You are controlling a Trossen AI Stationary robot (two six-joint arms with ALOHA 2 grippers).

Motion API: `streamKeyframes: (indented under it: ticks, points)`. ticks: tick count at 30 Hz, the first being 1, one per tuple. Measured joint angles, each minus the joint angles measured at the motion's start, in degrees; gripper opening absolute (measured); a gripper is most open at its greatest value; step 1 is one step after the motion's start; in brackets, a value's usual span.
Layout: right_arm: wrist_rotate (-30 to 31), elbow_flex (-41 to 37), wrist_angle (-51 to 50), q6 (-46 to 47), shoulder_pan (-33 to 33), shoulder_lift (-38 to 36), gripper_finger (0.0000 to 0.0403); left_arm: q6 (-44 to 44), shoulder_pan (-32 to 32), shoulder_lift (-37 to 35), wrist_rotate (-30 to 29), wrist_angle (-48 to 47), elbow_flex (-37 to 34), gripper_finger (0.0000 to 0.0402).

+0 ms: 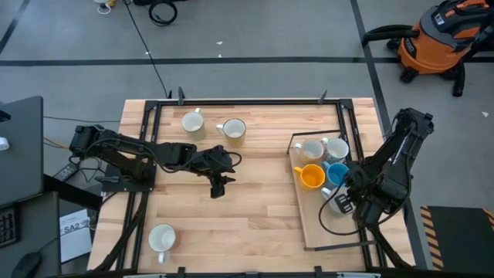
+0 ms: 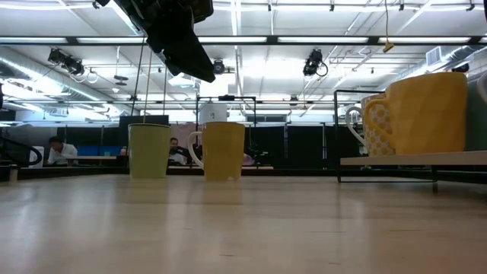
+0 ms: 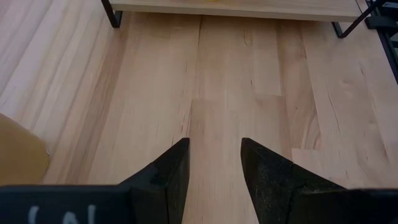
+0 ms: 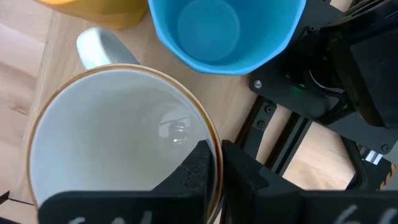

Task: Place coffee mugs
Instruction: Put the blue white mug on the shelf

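On the wooden table (image 1: 255, 201), going left to right, a white mug (image 1: 162, 238) stands alone near the front left corner, well apart from the rest. Two cream mugs stand side by side near the far edge: one (image 1: 192, 123) on the left and another (image 1: 234, 129) just to its right, with a small gap between them; in the low view they show as two upright cups (image 2: 149, 151) and (image 2: 223, 151). The left gripper (image 1: 217, 188) hovers over bare wood at the table's middle, in front of that pair, its fingers (image 3: 166, 177) parted with only table showing between them and nothing held. Farther right lies a raised tray (image 1: 309, 232) on a dark frame, carrying the remaining mugs in a tight cluster at its far end: a white mug (image 1: 312, 149), a second pale mug (image 1: 336, 148) beside it, a yellow mug (image 1: 311, 177) in front of the first, and a blue mug (image 1: 336, 174) touching the yellow one. Just in front of the blue mug stands another white mug (image 4: 118, 137), mostly hidden under the right arm in the high view. The right gripper (image 4: 214, 171) is down at this mug, its fingers nearly together and pinching the rim, one finger inside the cup and one outside.
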Motion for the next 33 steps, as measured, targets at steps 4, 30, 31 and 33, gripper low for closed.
streamKeyframes:
  ticks: [4,30,31,33]
  points:
    - [0.02,0.00,0.00,0.00,0.00,0.00,0.0051,0.00,0.00,0.00,0.00,0.00,0.00,0.0151]
    - [0.46,0.00,-0.04,0.15,-0.02,-0.04,0.0125,0.00,0.00,0.00,0.00,0.00,0.00,0.0151]
    - [0.45,0.00,-0.04,-0.07,-0.02,-0.04,0.0129,0.00,0.00,0.00,0.00,0.02,0.00,0.0151]
    - [0.32,0.00,-0.04,-0.23,-0.02,-0.04,0.0133,0.00,0.00,0.00,0.00,0.01,0.00,0.0151]
